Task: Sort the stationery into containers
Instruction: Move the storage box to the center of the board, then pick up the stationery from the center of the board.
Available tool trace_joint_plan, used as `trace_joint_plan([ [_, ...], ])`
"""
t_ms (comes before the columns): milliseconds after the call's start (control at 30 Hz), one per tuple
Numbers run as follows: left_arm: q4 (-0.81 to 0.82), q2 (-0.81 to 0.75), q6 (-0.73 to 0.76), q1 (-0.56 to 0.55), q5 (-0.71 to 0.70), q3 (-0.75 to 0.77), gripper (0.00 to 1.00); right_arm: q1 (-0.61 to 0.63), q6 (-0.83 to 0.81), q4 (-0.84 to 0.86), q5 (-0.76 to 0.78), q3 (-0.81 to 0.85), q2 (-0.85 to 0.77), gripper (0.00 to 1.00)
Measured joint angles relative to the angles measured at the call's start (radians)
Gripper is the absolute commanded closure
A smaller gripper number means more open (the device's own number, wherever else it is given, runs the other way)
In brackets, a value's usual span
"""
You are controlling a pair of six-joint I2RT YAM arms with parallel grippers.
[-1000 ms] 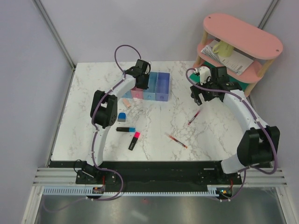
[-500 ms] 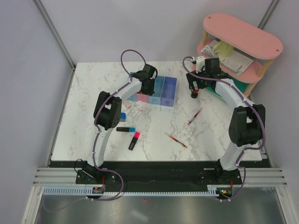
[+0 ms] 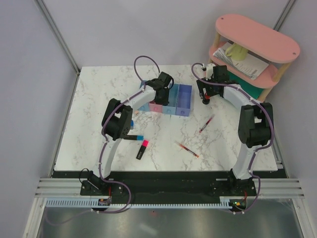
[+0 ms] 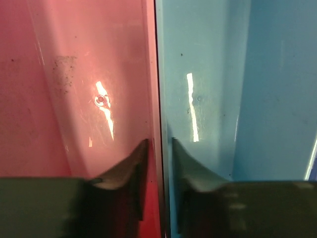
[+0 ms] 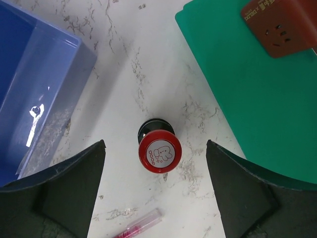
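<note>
Marble surface point(image 3: 99, 114), containers point(image 3: 182, 99) dragged toward the bottle point(image 5: 159, 151)
Top view: the containers were seen shifted rightward from a second before, while highlighters point(image 3: 133, 137) and pens point(image 3: 188, 149) lay unsorted. Left wrist: the left claw point(image 4: 159, 148) was clamped on the pink-blue divider point(image 4: 156, 74). Right wrist: the right claw point(image 5: 154, 146) was spread above the bottle; pickup was judged next.

Pink and light-blue bins point(image 4: 198, 74); red-capped black bottle point(image 5: 159, 151).

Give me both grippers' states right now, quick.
Left gripper: closed on the bin row, pinching the wall between pink and light blue.
Right gripper: open, empty, over the red-capped bottle.
</note>
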Motion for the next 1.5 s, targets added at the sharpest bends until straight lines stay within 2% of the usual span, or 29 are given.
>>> trace_joint_plan([
  [67,-0.011,0.000,-0.008,-0.002,0.002,-0.001,0.57,0.000,0.004,0.010,0.007,-0.004,0.005,0.14],
  [167,-0.023,0.003,-0.010,-0.003,-0.001,0.006,0.56,0.000,0.007,0.026,0.018,-0.008,0.008,0.17],
  [233,-0.026,0.010,-0.010,-0.003,-0.004,0.016,0.55,0.000,0.008,0.035,0.027,-0.008,0.010,0.25],
  [633,-0.042,0.037,-0.009,0.014,-0.031,0.061,0.55,0.000,0.024,0.061,0.035,-0.040,0.039,0.35],
  [700,-0.047,0.037,-0.009,0.019,-0.032,0.071,0.55,0.000,0.027,0.062,0.035,-0.049,0.040,0.43],
  [933,-0.046,0.057,-0.008,0.024,-0.044,0.129,0.55,0.000,0.039,0.071,0.035,-0.057,0.040,0.57],
  [1267,-0.050,0.062,-0.008,0.024,-0.041,0.130,0.55,0.000,0.042,0.079,0.036,-0.064,0.032,0.58],
  [1500,-0.054,0.019,0.032,0.024,-0.043,0.129,0.52,0.000,0.043,0.030,0.032,-0.056,-0.039,0.59],
])
